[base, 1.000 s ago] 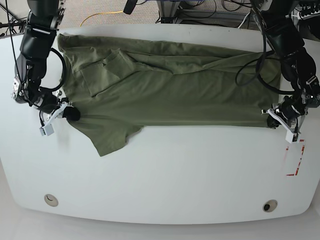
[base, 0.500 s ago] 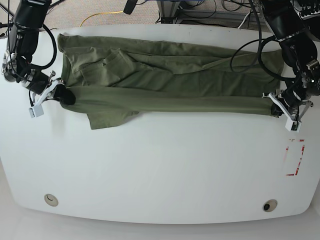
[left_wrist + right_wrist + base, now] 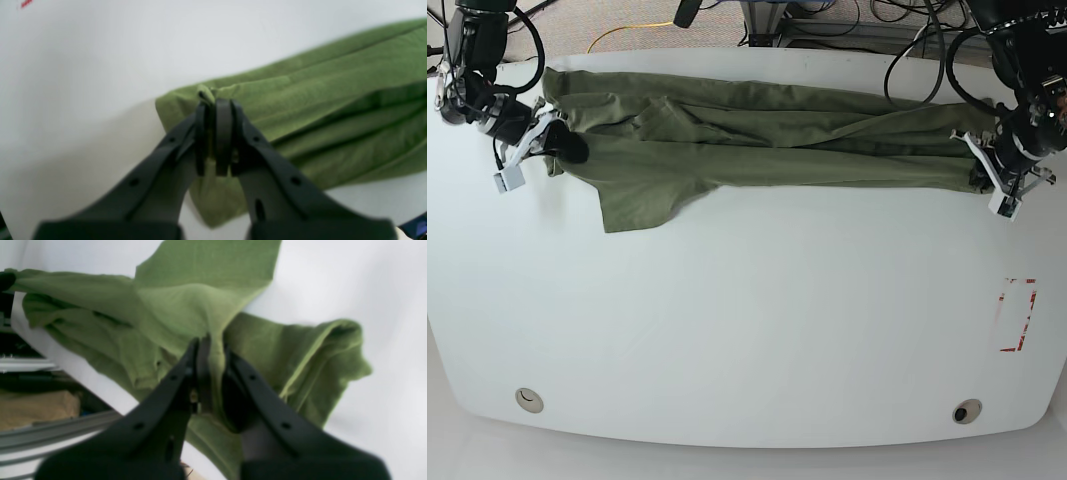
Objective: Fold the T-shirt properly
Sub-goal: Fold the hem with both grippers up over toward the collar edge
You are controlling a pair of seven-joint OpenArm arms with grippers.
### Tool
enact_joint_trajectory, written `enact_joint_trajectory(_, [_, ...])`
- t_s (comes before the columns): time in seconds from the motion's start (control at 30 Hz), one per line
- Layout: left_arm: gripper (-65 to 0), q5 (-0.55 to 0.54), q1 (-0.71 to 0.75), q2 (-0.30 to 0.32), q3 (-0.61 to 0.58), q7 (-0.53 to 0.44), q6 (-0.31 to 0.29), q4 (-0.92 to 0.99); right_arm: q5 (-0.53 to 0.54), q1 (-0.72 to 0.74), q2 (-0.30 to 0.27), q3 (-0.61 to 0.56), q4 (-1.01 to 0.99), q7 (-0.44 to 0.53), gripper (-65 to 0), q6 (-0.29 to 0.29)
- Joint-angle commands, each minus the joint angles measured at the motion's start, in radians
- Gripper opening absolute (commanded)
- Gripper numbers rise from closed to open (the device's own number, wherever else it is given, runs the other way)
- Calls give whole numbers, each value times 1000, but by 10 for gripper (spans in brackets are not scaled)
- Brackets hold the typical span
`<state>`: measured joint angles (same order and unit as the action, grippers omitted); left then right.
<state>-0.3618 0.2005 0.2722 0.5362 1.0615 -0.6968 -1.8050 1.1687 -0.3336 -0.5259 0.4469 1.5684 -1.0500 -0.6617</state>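
The T-shirt [image 3: 757,145] is lying as a long, narrow band across the far part of the white table [image 3: 747,330], its long axis running side to side in the base view. The neck-and-sleeve end is pointing toward that view's left and the hem end toward its right. 1 sleeve [image 3: 642,200] is spilling out of the band toward the near side, hanging from the lifted edge near the left end. The lengthwise folds are showing as ridges and creases along the band.

The right gripper [image 3: 567,148] is sitting at the band's left end, its jaws pressed together on a bunch of the green cloth; in the right wrist view the gripper [image 3: 211,343] is pinching a raised ridge of fabric [image 3: 200,306], with the rest of the cloth fanning out beyond and to both sides of the fingers. The left gripper [image 3: 979,170] is sitting at the band's right end, likewise clamped on the cloth; in the left wrist view the gripper [image 3: 215,103] is biting the corner of the T-shirt [image 3: 317,110], which is stretching away to the right of the fingers.

On the bare table, a red outlined rectangle [image 3: 1017,315] is marked near the right edge, well apart from the cloth, and 2 round holes [image 3: 527,400] are sitting near the front edge. Cables [image 3: 837,25] and a yellow cord [image 3: 627,32] are lying beyond the far edge. Nothing is lying on the cloth between the 2 grippers.
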Motion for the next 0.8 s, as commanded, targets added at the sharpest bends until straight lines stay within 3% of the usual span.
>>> enact_joint_trajectory(0.0, [-647,10,6,20,54,-7,-1,-12,23,-22,-24,10,27,17,-650,-5])
enact_joint_trajectory(0.5, [-644,13,44,57,80,-7,-1,50,-11,-92,-1,10,23,21,-650,-5])
enact_joint_trajectory(0.6, [-599,13,49,72,77,-7,-1,73,-54,-95,3,10,31,21,-642,-5])
enact_joint_trajectory(0.67, [-518,13,49,88,58,-7,-1,86,-74,-103,16,10,43,21,-593,-5])
enact_joint_trajectory(0.77, [-364,13,49,109,43,-7,-1,103,-83,-131,31,40,66,21,-396,-5])
